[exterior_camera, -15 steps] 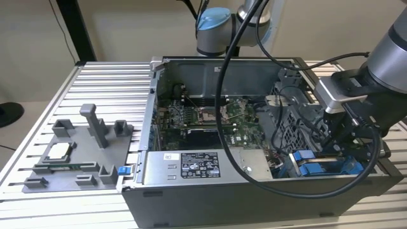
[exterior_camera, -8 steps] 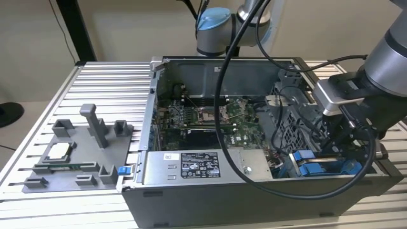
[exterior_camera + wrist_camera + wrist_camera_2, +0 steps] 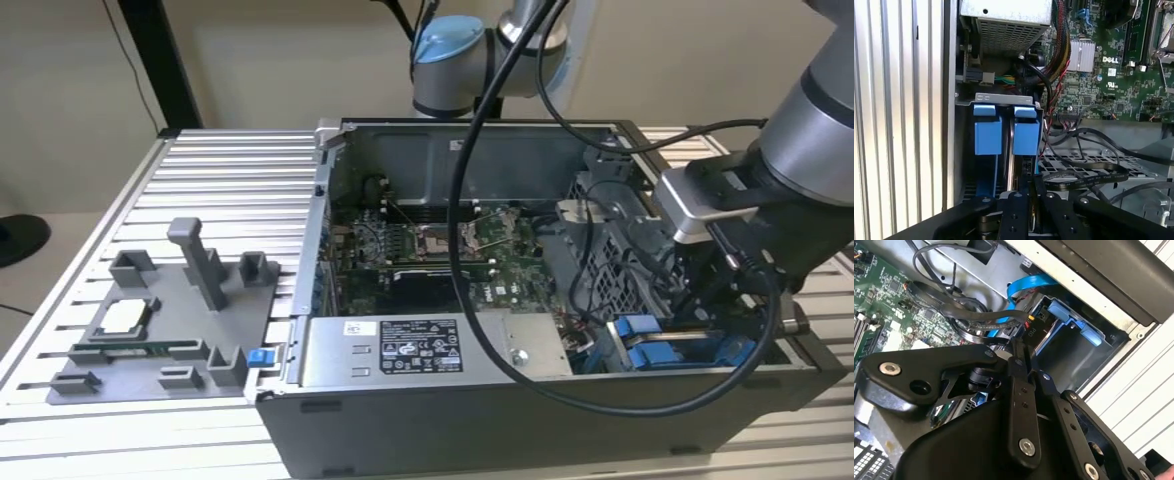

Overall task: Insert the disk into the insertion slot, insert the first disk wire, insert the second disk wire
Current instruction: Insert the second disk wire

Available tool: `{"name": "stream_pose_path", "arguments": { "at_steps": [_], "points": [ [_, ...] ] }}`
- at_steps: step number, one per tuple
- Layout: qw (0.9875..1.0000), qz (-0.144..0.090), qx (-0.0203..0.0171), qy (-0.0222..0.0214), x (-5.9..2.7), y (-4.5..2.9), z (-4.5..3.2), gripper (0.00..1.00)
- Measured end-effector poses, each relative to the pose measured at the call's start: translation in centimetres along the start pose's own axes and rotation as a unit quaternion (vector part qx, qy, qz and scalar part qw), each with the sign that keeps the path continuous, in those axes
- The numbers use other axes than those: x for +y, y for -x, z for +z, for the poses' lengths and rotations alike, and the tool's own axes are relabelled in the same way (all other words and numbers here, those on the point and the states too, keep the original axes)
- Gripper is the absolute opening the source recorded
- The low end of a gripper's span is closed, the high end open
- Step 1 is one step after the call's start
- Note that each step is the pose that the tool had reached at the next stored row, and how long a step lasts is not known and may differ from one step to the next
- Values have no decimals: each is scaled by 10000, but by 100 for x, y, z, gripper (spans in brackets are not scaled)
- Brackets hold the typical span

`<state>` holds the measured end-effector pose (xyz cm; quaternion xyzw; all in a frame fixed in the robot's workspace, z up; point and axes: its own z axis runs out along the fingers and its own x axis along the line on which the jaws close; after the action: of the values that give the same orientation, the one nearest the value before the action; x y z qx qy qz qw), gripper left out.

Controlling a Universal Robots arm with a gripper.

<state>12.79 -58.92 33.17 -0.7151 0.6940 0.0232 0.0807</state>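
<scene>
The gripper (image 3: 1030,200) reaches down into the open computer case (image 3: 534,415) at the corner on the exterior view's right. There the arm's own wrist and a thick black cable (image 3: 641,400) cover most of the bay. In both wrist views the black fingers (image 3: 1018,365) stand narrow, close together on a dark connector with a flat black wire (image 3: 1089,175) trailing from it (whether they truly pinch it I cannot tell, since the tips are hidden behind the linkage).

The disk (image 3: 1026,132) sits inside the insertion slot (image 3: 1004,97) beside the case wall. Only its bright blue caddy tabs show, and the metal body and its label are out of sight below. A second blue tab (image 3: 988,131) stands just beside it. A light blue flat cable (image 3: 1024,287) curves down to the bay in the second wrist view.

The grey power supply box (image 3: 414,350) carries a white label with print too small to make out. A grey fixture tray (image 3: 160,330) lies on the ribbed table (image 3: 227,180), well apart from the case
</scene>
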Motion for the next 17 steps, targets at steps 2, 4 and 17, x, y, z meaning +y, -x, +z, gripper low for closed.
{"name": "stream_pose_path", "arguments": {
  "at_steps": [2,4,17],
  "points": [
    [10000,0,-6,-1,0,0,5,0],
    [10000,6,-9,-2,-2,-1,7,100],
    [10000,59,-1,-11,-47,82,-560,100]
  ]
}}
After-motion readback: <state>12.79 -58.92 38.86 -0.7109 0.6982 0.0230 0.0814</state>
